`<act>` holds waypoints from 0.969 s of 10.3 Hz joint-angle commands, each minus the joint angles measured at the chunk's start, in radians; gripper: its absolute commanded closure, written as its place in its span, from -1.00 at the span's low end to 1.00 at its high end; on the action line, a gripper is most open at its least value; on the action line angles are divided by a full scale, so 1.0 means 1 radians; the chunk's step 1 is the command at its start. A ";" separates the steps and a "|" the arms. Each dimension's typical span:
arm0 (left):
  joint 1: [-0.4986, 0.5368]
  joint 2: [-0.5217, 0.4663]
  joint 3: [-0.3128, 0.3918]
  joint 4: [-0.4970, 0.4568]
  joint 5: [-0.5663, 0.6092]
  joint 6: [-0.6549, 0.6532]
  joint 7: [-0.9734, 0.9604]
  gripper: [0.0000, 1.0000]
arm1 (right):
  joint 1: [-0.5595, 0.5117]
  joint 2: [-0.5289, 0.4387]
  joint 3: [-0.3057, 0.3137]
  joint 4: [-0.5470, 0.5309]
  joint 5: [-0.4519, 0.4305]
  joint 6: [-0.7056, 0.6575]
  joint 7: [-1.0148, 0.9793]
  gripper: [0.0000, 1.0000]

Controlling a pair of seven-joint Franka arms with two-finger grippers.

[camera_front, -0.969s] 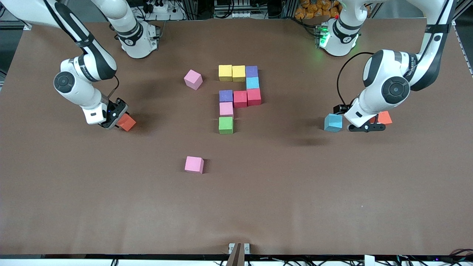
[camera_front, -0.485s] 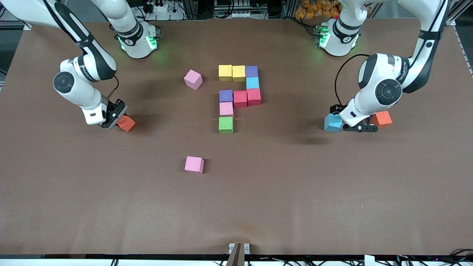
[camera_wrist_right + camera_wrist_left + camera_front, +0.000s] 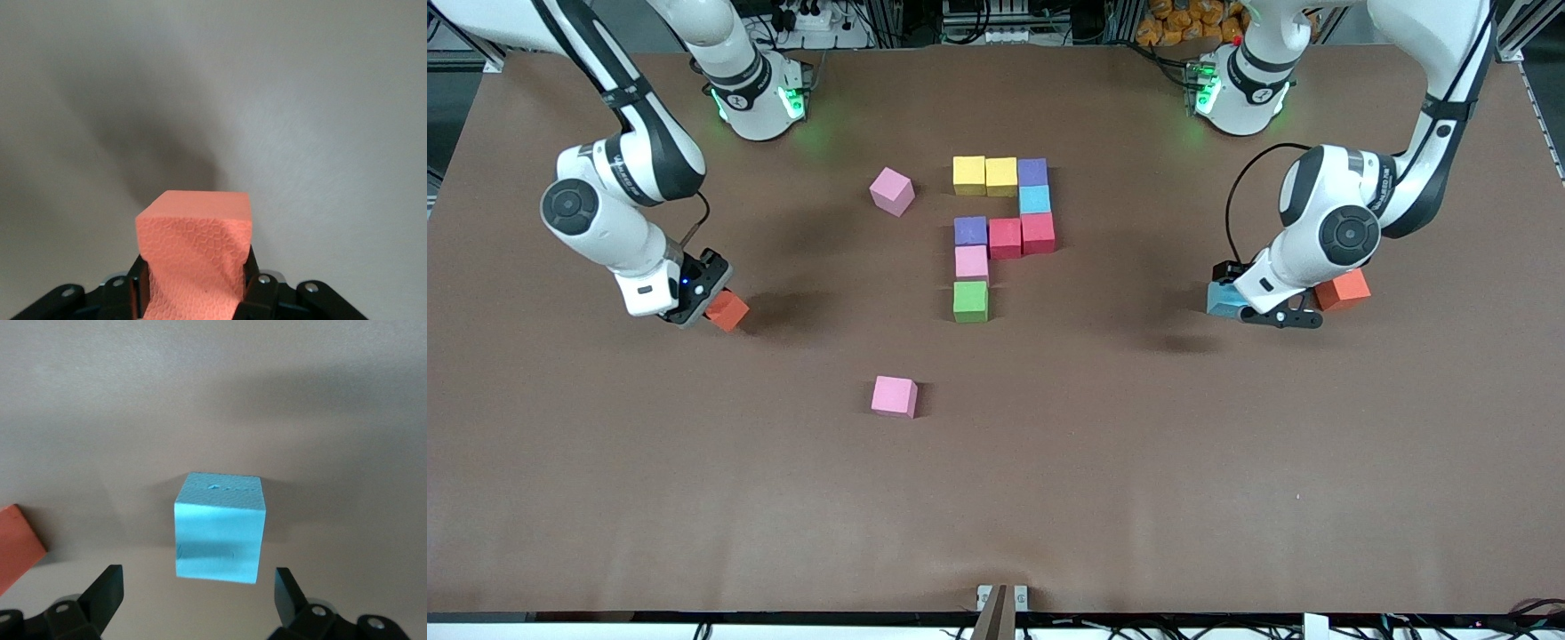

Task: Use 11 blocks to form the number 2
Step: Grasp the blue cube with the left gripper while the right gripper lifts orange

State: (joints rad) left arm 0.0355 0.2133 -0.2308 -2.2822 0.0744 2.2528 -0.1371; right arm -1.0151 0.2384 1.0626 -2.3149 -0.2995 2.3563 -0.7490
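Note:
A part-built number 2 stands mid-table: two yellow cubes [image 3: 968, 174], a purple [image 3: 1032, 172], a light blue [image 3: 1035, 199], two red [image 3: 1038, 233], a purple [image 3: 970, 230], a pink [image 3: 971, 262] and a green [image 3: 970, 300]. My right gripper [image 3: 710, 298] [image 3: 193, 277] is shut on an orange cube [image 3: 727, 309] [image 3: 193, 247], low over the table toward the right arm's end. My left gripper [image 3: 1258, 309] [image 3: 198, 587] is open, low beside a loose light blue cube [image 3: 1224, 298] [image 3: 220, 533]. That cube lies just ahead of the jaws, not between them.
A second orange cube [image 3: 1344, 289] [image 3: 13, 543] lies beside the left gripper, toward the left arm's end. One loose pink cube [image 3: 893, 191] lies beside the yellow cubes toward the right arm's end. Another pink cube [image 3: 895, 396] lies nearer the front camera than the green one.
My left gripper has come down beside the loose light blue cube. My right gripper has shifted a little with its orange cube.

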 commanded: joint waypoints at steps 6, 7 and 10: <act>0.020 0.073 -0.007 -0.010 0.001 0.077 0.016 -1.00 | 0.382 -0.002 -0.034 0.344 0.102 -0.295 0.449 0.15; 0.021 0.077 -0.007 -0.014 0.001 0.088 0.016 -1.00 | 0.465 0.019 -0.071 0.366 0.108 -0.292 0.517 0.15; 0.035 0.089 -0.007 -0.014 0.001 0.090 0.014 -0.92 | 0.708 0.123 -0.166 0.487 0.105 -0.285 0.686 0.15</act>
State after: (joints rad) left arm 0.0518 0.3051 -0.2306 -2.2869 0.0744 2.3254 -0.1371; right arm -0.4078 0.2803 0.9523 -1.9140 -0.2026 2.0843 -0.1206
